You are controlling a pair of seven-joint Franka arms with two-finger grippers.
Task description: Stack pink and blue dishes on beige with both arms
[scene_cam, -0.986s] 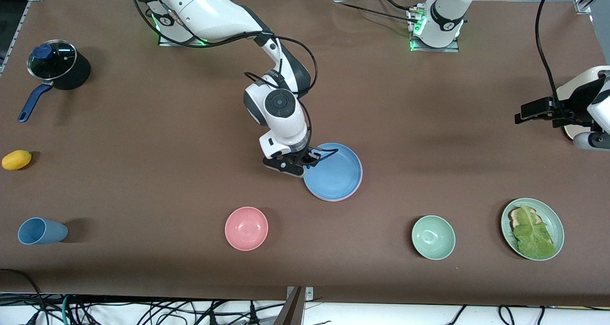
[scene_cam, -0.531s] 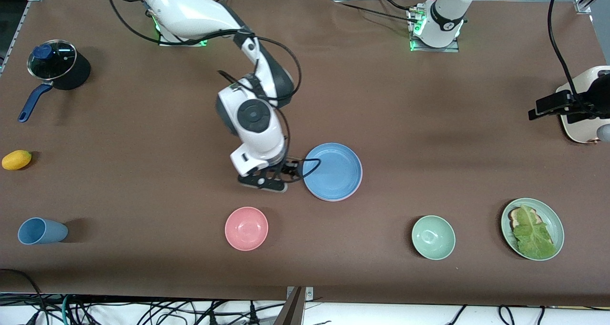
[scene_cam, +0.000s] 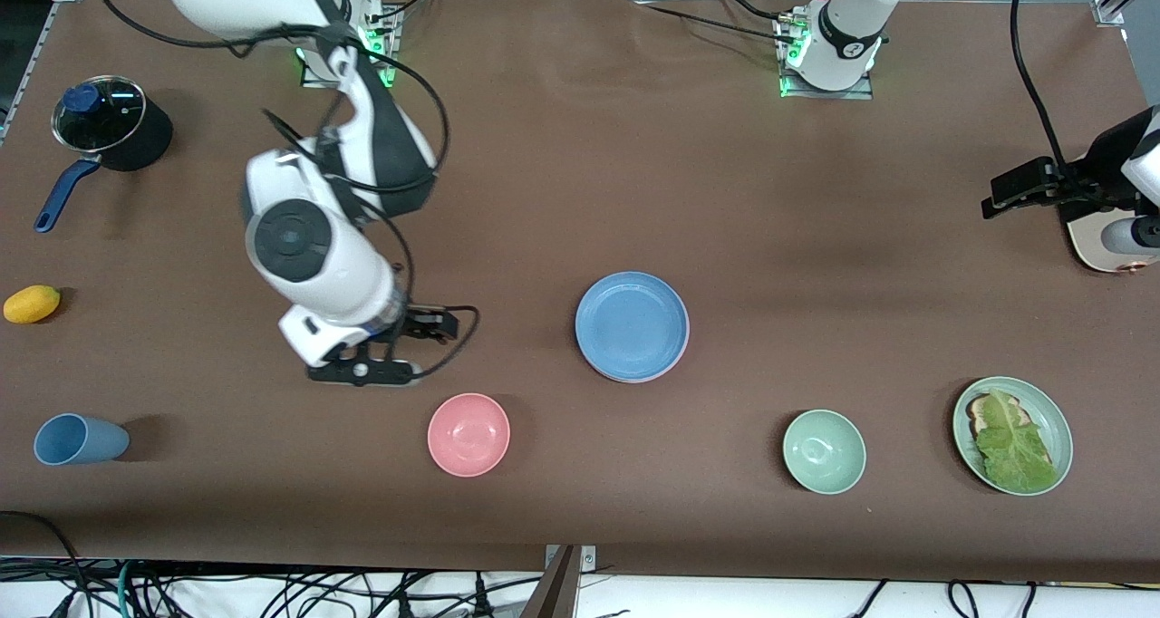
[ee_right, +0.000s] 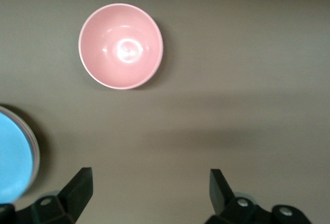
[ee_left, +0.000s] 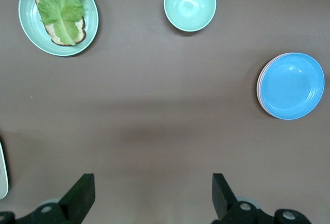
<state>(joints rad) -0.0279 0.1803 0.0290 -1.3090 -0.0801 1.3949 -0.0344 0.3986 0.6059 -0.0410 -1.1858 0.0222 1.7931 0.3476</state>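
Over bare table, right hand [scene_cam: 426,323] gapes wide, empty.

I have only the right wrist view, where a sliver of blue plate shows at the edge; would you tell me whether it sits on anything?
Observer: Yes. In the left wrist view the blue plate tops a stack, and a pink plate edge peeks out beneath it. I cannot tell what lies under that.
Operator: Thank you. Where is the other arm?
Observer: The left claw is open and empty, up at the left arm's end of the table, waiting.
Operator: And what else is near the stack?
Observer: A green bowl stands nearer the front camera than the stack, toward the left arm's end. Your right claw hangs open over bare table.
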